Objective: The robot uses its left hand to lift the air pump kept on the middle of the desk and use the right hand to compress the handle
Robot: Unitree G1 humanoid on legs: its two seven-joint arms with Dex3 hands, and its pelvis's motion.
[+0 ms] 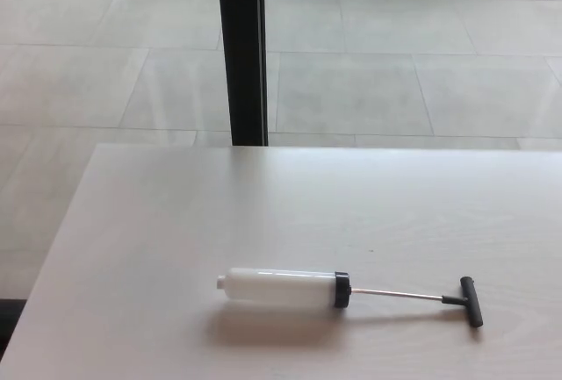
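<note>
1. The air pump (283,289) lies flat on its side on the pale wooden desk (176,222), at about 6 o'clock in the view, close to the near edge.
2. Its white translucent barrel (277,288) points toward 9 o'clock, ending in a black collar (342,290).
3. A thin metal rod (395,294) runs out toward 3 o'clock (fully drawn out) to the black T-shaped handle (471,300).
4. Neither robot hand appears in the view, so their state cannot be told; nothing touches the pump.
5. At 12 o'clock, beyond the desk's far edge, a black post (241,51) stands on the grey tiled floor (395,64).
</note>
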